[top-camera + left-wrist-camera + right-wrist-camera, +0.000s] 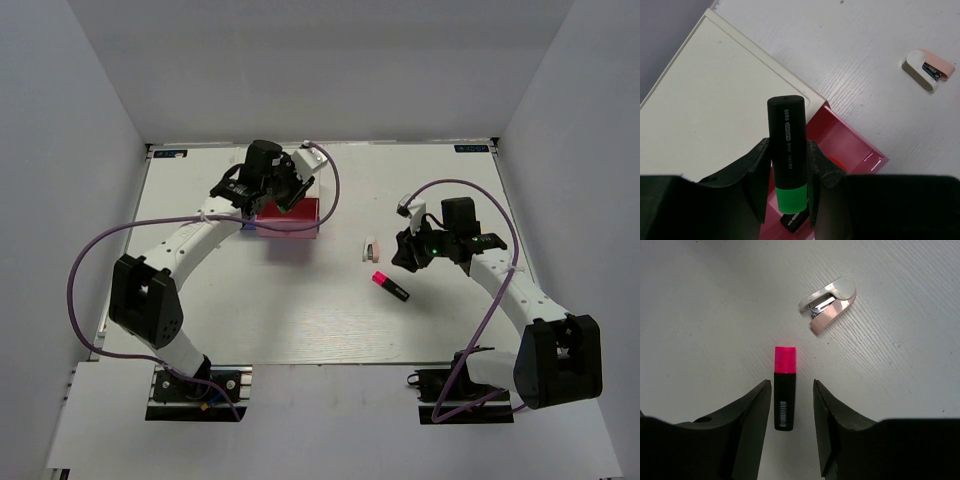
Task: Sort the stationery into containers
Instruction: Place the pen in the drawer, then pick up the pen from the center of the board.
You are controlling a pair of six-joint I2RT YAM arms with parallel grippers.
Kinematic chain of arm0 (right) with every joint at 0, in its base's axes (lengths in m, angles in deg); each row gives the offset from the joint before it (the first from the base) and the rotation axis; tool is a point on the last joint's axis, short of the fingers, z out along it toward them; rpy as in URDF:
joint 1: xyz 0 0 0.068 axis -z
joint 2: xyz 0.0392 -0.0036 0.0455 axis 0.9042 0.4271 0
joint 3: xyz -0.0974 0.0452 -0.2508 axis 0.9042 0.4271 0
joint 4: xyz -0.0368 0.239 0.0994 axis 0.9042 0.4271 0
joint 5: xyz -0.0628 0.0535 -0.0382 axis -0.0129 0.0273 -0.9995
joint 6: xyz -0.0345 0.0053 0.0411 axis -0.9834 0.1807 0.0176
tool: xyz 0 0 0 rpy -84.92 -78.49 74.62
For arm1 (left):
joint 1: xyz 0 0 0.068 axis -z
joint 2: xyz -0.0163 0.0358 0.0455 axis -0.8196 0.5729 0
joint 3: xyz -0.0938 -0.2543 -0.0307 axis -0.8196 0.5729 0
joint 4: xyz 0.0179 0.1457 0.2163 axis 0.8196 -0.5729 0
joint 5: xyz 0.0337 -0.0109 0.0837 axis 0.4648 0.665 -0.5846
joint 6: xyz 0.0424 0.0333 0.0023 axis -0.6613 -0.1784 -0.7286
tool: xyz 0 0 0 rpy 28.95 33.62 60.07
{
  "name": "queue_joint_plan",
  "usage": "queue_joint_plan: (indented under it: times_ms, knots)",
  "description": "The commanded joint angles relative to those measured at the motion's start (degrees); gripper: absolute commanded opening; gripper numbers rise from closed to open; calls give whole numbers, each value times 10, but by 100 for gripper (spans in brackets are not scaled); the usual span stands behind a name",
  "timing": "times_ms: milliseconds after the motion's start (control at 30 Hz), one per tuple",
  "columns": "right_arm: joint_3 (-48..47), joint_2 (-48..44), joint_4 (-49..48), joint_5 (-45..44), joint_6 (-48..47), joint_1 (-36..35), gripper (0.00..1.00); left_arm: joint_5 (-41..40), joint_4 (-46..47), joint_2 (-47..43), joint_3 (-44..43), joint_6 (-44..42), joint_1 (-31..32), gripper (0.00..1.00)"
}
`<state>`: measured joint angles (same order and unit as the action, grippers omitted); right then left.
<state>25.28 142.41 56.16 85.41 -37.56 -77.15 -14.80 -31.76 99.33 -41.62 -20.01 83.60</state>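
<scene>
Green-ended highlighter, item 1: clamped in my left pincer, poised over the open pink-red drawer, presumably for release there. Pink-ended highlighter, item 2: flat on the bench; my right pincer hovers well above it, jaws parted, not touching, lined up for gripping.

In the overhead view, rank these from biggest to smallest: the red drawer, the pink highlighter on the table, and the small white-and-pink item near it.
1. red drawer
2. pink highlighter
3. white-and-pink item, clearly shorter than the highlighter
</scene>
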Motion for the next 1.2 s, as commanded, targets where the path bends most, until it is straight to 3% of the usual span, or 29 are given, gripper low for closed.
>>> queue_joint_plan:
  times_ms: [0, 100, 200, 267, 333, 533, 700, 833, 1000, 1167]
  knots:
    - [-6, -5, 3, 11, -17, 1, 51, -10, 24, -20, 12, -14, -3, 4]
    - [-9, -6, 8, 14, -27, 2, 60, -15, 24, -20, 28, -14, -3, 7]
    - [-10, 0, 11, 12, -31, 4, 68, -15, 30, -26, 40, -14, -3, 21]
    - [-13, 3, 17, 13, -36, 3, 72, -21, 36, -31, 47, -8, -3, 40]
    - [-12, 9, 22, 11, -42, 3, 74, -31, 46, -43, 54, -8, -3, 76]
    - [-2, 30, 31, 1, -48, -3, 75, -57, 68, -72, 67, 3, -3, 100]
    - [9, 37, 35, -17, -54, -6, 75, -87, 68, -114, 47, 35, 3, 100]
    - [24, 42, 28, -40, -62, -18, 75, -87, 74, -167, 54, 119, 3, 100]
    - [46, 58, 13, -61, -57, -38, 78, -87, 67, -251, 115, 291, -3, 100]
    - [55, 84, -15, -89, -37, -65, 78, -103, 44, -346, 217, 372, -3, 100]
